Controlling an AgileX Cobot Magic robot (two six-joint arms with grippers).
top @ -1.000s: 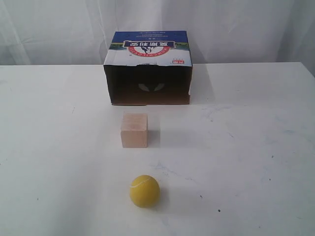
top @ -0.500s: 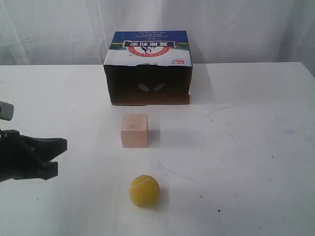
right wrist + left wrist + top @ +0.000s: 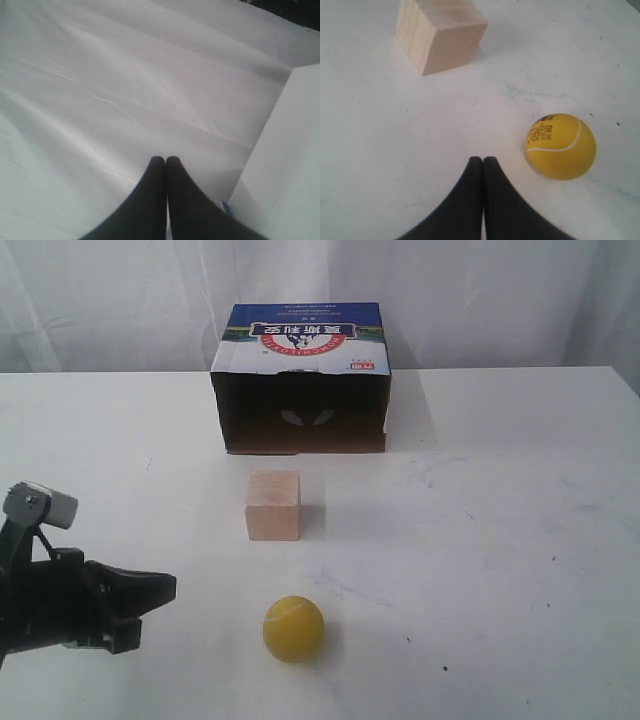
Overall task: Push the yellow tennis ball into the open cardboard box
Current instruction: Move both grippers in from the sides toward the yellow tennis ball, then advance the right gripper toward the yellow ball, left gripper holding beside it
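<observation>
The open cardboard box [image 3: 300,380] is sitting at the back of the white table [image 3: 500,540], with the wooden cube [image 3: 273,505] in front of it. The yellow tennis ball [image 3: 293,628] is lying just beside the left gripper [image 3: 165,588], not touching its pressed-together fingers. The right gripper [image 3: 165,161] is pinching closed on nothing too.

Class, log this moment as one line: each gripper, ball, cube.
left gripper: shut, beside yellow tennis ball, not touching | right gripper: shut | wooden cube: between ball and open cardboard box

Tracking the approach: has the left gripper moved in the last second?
Yes. The left gripper entered from the view's left edge and advanced rightward toward the yellow tennis ball, which stays put before the wooden cube.
</observation>
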